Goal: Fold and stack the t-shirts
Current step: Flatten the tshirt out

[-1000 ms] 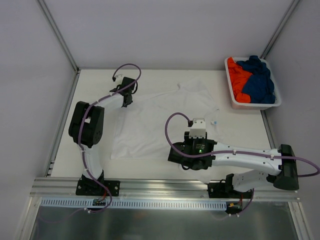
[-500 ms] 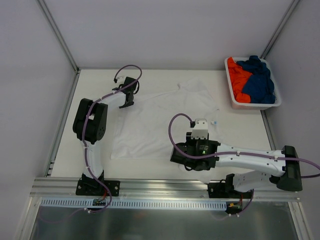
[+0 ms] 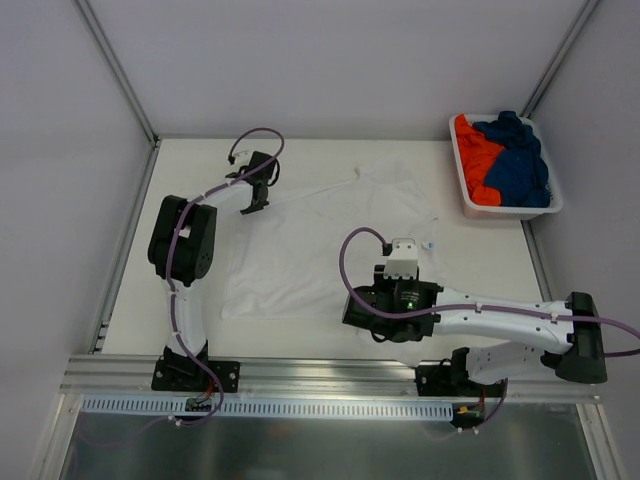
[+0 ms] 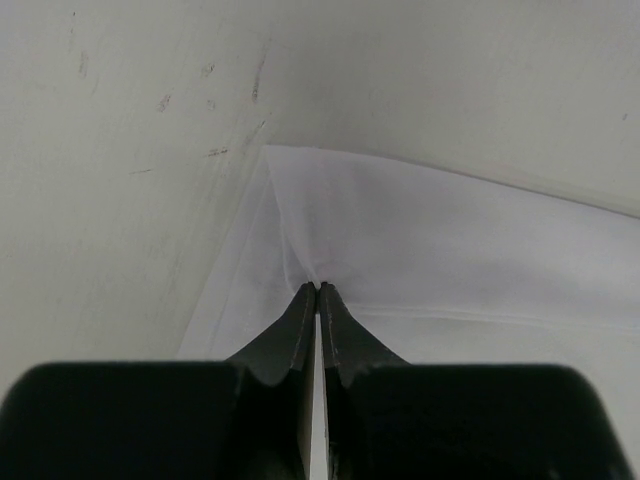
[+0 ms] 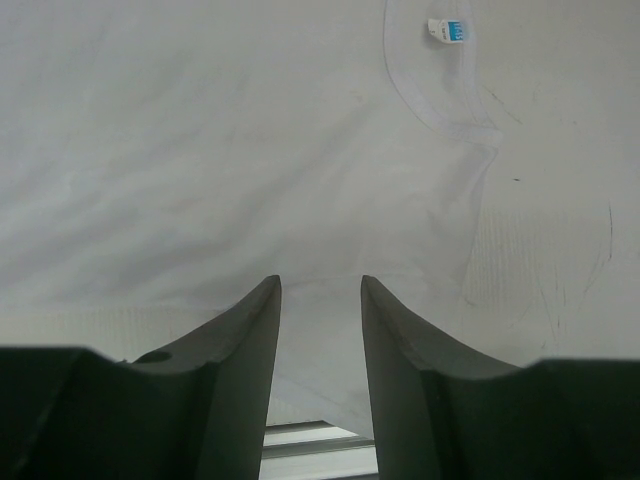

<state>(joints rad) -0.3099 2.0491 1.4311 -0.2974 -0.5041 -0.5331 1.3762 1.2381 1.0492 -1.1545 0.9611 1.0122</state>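
Note:
A plain white t-shirt [image 3: 300, 250] lies spread flat on the table. My left gripper [image 3: 256, 204] is shut on a pinch of its far-left edge, seen in the left wrist view [image 4: 317, 288] with white cloth [image 4: 450, 250] running off to the right. My right gripper [image 3: 372, 312] is open and empty, well above the shirt's near-right part [image 5: 250, 150], fingers [image 5: 255, 320] apart above the cloth. The collar with its tiny blue tag [image 5: 449, 30] lies beyond it. An orange t-shirt [image 3: 472, 160] and a dark blue t-shirt [image 3: 515, 160] lie crumpled in the basket.
The white plastic basket [image 3: 510, 212] stands at the far right corner of the table. Metal frame posts and grey walls close the left, back and right sides. The metal rail [image 3: 300, 375] with both arm bases runs along the near edge.
My left gripper has come down slightly and closed on the shirt edge. My right gripper has drifted a little to the near right over the shirt.

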